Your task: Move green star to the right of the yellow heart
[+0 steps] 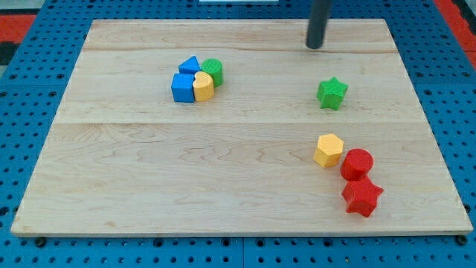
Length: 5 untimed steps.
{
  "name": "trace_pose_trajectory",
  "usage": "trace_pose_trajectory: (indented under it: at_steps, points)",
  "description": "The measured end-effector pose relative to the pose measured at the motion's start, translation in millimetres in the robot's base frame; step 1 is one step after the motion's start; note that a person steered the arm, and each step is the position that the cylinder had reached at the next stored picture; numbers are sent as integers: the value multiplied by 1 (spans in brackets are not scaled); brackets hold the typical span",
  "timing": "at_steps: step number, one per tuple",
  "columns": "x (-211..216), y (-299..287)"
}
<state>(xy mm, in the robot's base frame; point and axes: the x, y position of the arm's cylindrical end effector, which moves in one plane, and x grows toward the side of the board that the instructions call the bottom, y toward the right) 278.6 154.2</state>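
My tip [315, 46] above green star [332, 93], apparently not touching.

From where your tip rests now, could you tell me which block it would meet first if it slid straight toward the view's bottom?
Probably the green star. My tip sits just above it in the view, slightly to its left, so it might only clip the star's left edge; depth is hard to judge here.

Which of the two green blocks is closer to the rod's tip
The green star, alone at the view's right just below my tip. The other green block sits in the cluster far to the view's left.
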Motion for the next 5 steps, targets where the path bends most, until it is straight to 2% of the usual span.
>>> trace_pose_trajectory:
  at_steps: [1, 3, 4, 5]
  points:
    - [25, 27]
    - [120, 44]
    - [131, 33]
    - [104, 28]
